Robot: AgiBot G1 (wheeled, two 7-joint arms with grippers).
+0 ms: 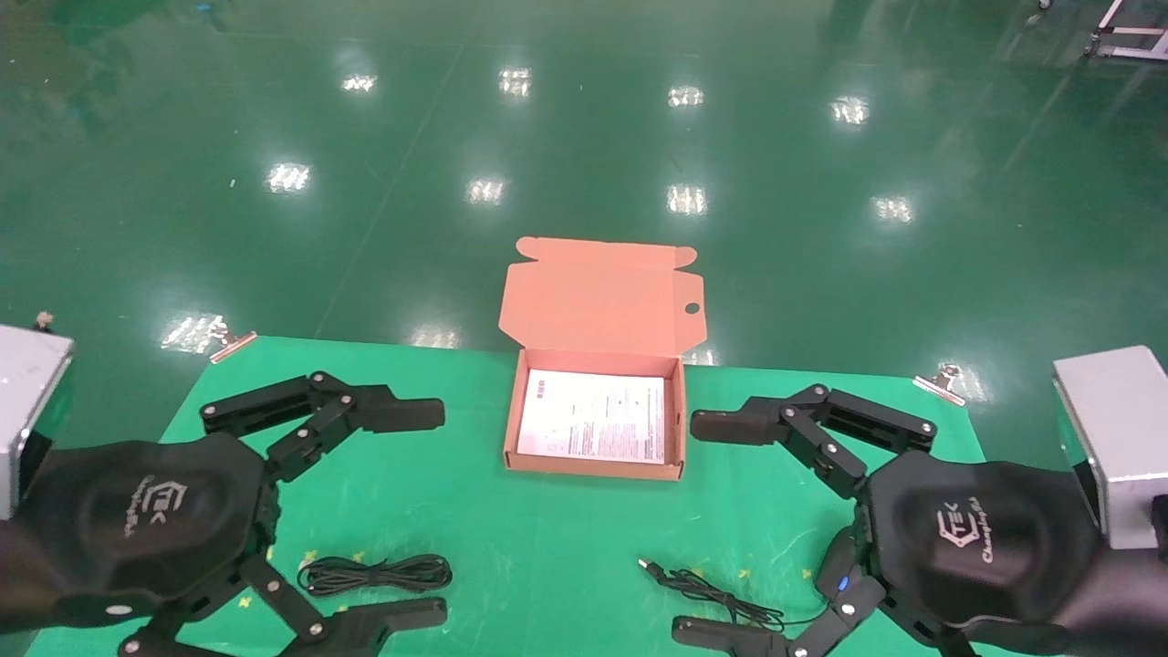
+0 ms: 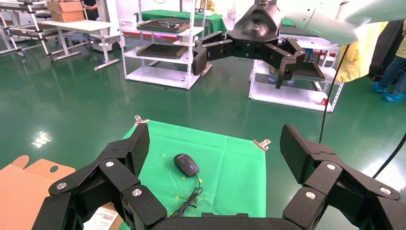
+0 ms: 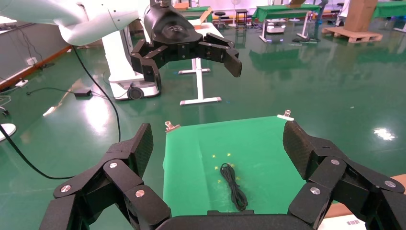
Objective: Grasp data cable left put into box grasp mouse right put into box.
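Note:
The orange-brown box [image 1: 513,429] stands open at the table's middle, lid tilted back, a white printed sheet [image 1: 593,415] inside. The data cable [image 1: 376,574], a black looped bundle, lies front left; it also shows in the right wrist view [image 3: 233,186]. My left gripper [image 1: 429,514] is open and empty, hovering over the cable. The mouse [image 2: 186,164] lies on the green cloth in the left wrist view; in the head view my right gripper [image 1: 698,527], open and empty, hovers over it and mostly hides it. The mouse's cord [image 1: 712,589] trails left.
A green cloth [image 1: 547,538] covers the table, held by metal clips at the far corners [image 1: 233,345] [image 1: 940,381]. Green shiny floor lies beyond. Grey arm housings sit at both sides [image 1: 27,401] [image 1: 1109,429]. Racks and tables stand far off in the wrist views.

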